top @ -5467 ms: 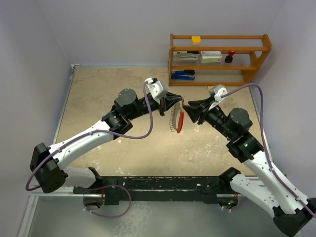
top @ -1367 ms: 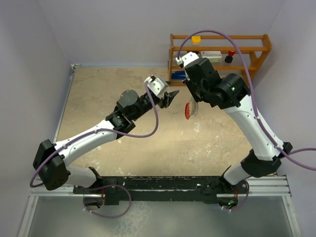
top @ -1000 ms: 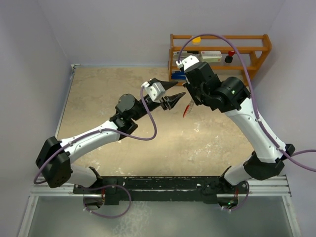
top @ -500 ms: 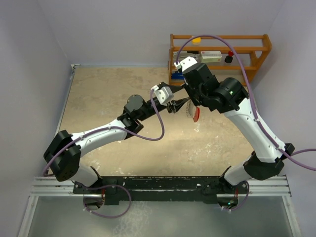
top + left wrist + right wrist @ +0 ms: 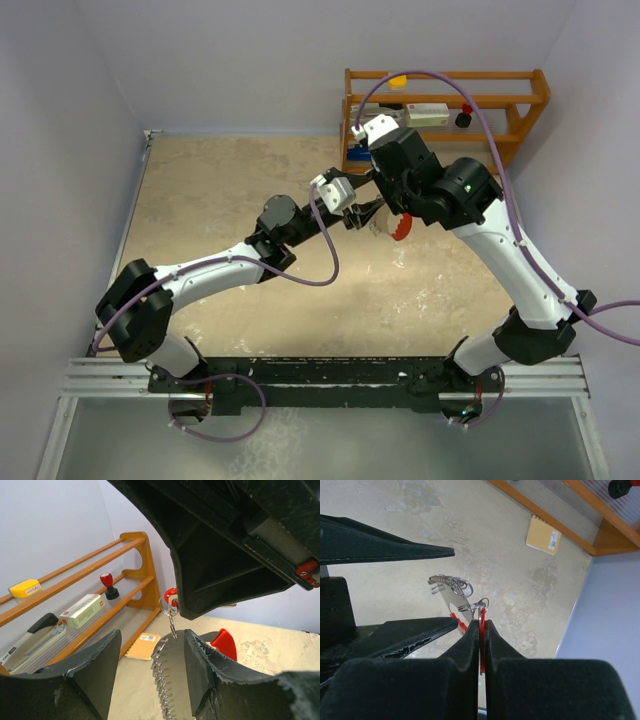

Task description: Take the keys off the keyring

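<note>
My right gripper (image 5: 480,623) points down, shut on the small red-headed key (image 5: 482,616). From the key's silvery ring (image 5: 472,604) the keyring hangs in the air: a crescent fob with a white toothed side (image 5: 172,680) and a red side (image 5: 225,642). In the top view the fob (image 5: 399,228) shows just under the right wrist. My left gripper (image 5: 150,652) is open, its two black fingers (image 5: 205,672) standing either side of the fob's white part without touching it. The key's red head (image 5: 170,594) shows just above the right finger.
A wooden shelf (image 5: 445,135) stands at the back right, holding a red-topped stamp (image 5: 107,584), a yellow block (image 5: 397,80) and a white box (image 5: 80,611). A small tan card (image 5: 543,535) lies on the table by the shelf's foot.
My left arm has reached to the right and brought its open jaws around the hanging fob. The right gripper has shut on the key and turned while the fob swung a little.
</note>
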Controlling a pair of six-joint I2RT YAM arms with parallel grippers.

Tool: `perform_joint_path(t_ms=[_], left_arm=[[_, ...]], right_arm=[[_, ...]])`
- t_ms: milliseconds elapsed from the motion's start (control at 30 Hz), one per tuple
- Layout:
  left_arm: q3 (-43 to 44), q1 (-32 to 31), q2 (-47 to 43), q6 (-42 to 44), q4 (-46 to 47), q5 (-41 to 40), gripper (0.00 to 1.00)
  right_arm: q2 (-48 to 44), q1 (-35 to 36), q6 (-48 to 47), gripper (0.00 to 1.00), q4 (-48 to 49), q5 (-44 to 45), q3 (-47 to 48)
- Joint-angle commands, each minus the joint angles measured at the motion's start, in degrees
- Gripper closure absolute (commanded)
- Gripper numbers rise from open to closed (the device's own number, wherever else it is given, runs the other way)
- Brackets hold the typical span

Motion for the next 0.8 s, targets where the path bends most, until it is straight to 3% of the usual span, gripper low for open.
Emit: perform_joint_path(t_ms=[0, 767], left_arm=[[0.7, -0.49, 0.52, 0.1, 4.77, -1.32, 0.49], [1.09, -1.57, 2.54, -0.14, 8.94, -7.37, 0.51]], right_arm=[[-0.87, 0.54, 0.93, 1.0, 1.76, 0.97, 0.47], [-1.48, 1.35, 1.37, 1.0, 1.94, 0.98, -0.67]])
